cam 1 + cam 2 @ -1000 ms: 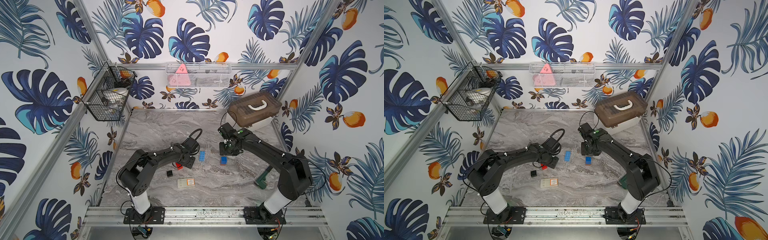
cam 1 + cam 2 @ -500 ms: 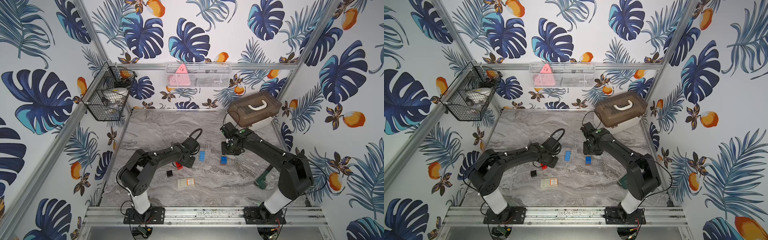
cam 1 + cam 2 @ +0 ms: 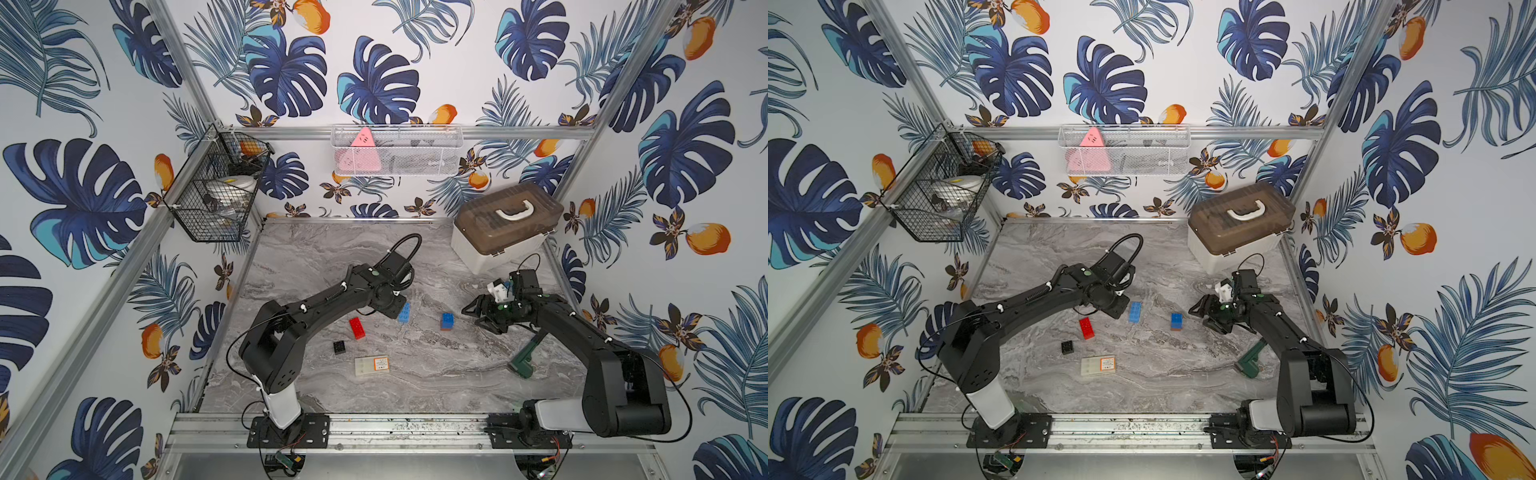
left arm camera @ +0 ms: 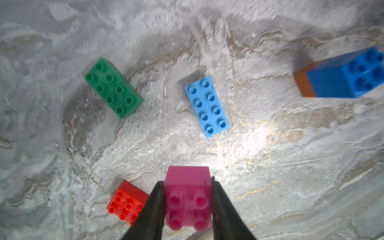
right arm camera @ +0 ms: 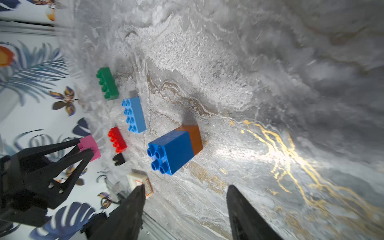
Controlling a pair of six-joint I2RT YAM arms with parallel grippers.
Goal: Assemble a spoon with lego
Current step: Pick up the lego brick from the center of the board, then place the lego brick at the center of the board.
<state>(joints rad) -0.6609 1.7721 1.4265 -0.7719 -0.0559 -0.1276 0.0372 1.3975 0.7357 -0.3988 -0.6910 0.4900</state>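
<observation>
My left gripper [image 4: 187, 181] is shut on a pink lego brick [image 4: 188, 197] held well above the table. Around it lie a red brick [image 4: 125, 202], a green brick [image 4: 113, 88] and a light blue brick [image 4: 207, 106]. A blue brick stands stacked on an orange one [image 3: 447, 321], upright at mid-table. My right gripper [image 5: 186, 187] is open and empty, just right of that stack [image 5: 174, 149]. A small black brick [image 3: 339, 346] sits near the red brick [image 3: 356, 328]. The left arm hides the green brick in both top views. No spoon is in view.
A flat beige box with an orange label [image 3: 372, 365] lies toward the front. A dark green handled tool [image 3: 524, 357] lies under the right arm. A lidded storage box [image 3: 505, 226] fills the back right corner. A wire basket [image 3: 220, 195] hangs on the left wall.
My right gripper has drawn back to the right, away from the blue-and-orange stack, and its wrist has turned. The left arm has lifted and moved a little sideways.
</observation>
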